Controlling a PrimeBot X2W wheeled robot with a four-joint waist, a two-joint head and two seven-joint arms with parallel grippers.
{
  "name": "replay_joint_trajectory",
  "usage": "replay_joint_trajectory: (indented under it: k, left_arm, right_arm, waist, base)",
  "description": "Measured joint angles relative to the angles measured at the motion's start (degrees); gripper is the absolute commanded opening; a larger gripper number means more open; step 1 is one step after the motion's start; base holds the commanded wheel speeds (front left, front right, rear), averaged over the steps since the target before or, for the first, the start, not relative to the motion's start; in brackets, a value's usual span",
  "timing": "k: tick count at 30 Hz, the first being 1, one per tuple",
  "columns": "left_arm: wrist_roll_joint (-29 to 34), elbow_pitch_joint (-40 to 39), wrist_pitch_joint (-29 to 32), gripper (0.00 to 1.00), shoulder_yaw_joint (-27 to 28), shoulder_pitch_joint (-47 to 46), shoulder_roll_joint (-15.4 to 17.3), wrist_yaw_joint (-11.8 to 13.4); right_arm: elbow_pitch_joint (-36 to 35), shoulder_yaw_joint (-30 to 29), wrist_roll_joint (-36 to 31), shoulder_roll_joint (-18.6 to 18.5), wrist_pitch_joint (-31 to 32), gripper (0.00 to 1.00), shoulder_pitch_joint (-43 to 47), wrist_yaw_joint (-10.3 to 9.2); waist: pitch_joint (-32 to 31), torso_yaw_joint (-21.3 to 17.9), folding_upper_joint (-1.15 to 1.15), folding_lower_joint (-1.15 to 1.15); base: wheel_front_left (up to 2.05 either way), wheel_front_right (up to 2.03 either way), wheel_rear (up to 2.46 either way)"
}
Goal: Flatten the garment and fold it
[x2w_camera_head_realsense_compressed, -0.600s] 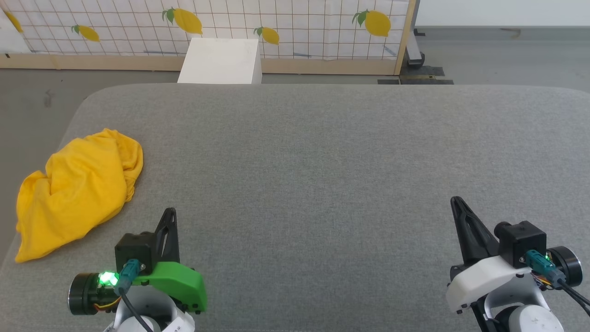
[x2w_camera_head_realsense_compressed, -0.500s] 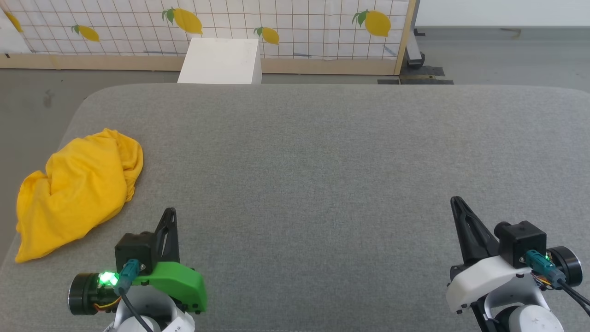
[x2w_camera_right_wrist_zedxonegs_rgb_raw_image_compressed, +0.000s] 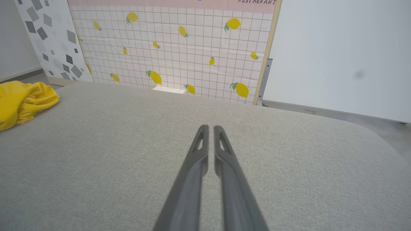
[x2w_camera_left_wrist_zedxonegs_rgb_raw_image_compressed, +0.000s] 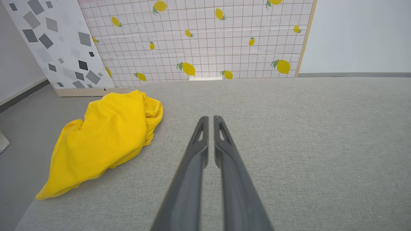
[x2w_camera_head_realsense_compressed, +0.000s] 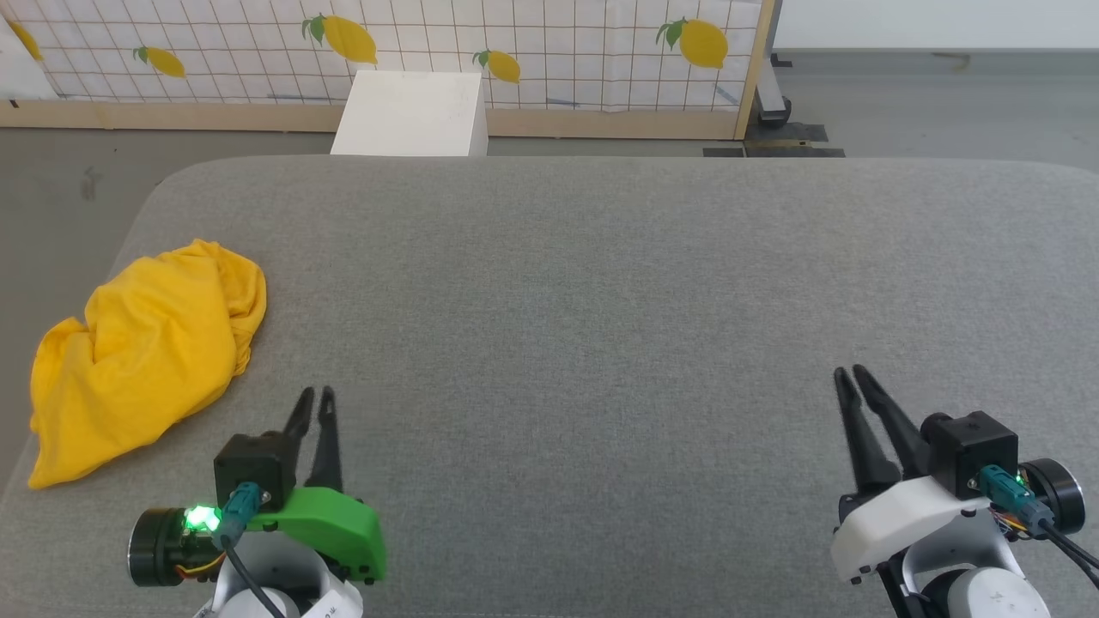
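Standing beyond the grey counter [x2w_camera_head_realsense_compressed: 601, 257]: lemon-print screen [x2w_camera_head_realsense_compressed: 558, 34], white box [x2w_camera_head_realsense_compressed: 410, 112]. Both left pincer [x2w_camera_head_realsense_compressed: 315, 393] and right pincer [x2w_camera_head_realsense_compressed: 849, 372] are narrowly parted, empty. The garment [x2w_camera_head_realsense_compressed: 142, 352] lies crumpled at the counter's left edge, clear of the left pincer.

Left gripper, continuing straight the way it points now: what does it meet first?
Nothing nearby, it seems. The left gripper points across the grey counter; the yellow T-shirt lies off to its left, apart. The white box past the far edge sits in that line, though depth is unclear.
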Motion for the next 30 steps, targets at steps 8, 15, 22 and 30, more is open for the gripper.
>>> replay_joint_trajectory:
  k: [8,15,22,30]
  left_arm:
    - [-0.4,0.2,-0.19,1.0,-0.16,-0.01,0.0,0.01]
    - [-1.16,0.89,-1.04,1.0,-0.31,0.0,0.0,0.01]
    - [-1.74,1.43,-1.87,1.0,-0.38,0.0,0.0,0.08]
    - [-2.24,2.05,-2.63,1.0,-0.33,-0.01,0.0,0.19]
  right_arm:
    - [0.3,-0.23,0.21,0.0,-0.1,1.0,0.0,0.0]
    - [0.97,-0.73,1.22,0.0,-1.02,1.0,0.0,0.0]
    - [1.79,-1.32,2.24,0.0,-1.85,1.0,0.01,0.0]
    - [2.8,-1.9,3.07,0.0,-2.64,1.0,0.02,0.0]
  waist:
    - [0.02,-0.02,0.0,0.0]
    - [0.07,-0.03,0.0,0.0]
    - [0.18,-0.02,0.0,0.0]
    - [0.36,0.4,0.0,0.0]
  base:
    - [0.0,0.0,0.0]
    - [0.0,0.0,0.0]
    - [0.0,0.0,0.0]
    - [0.0,0.0,0.0]
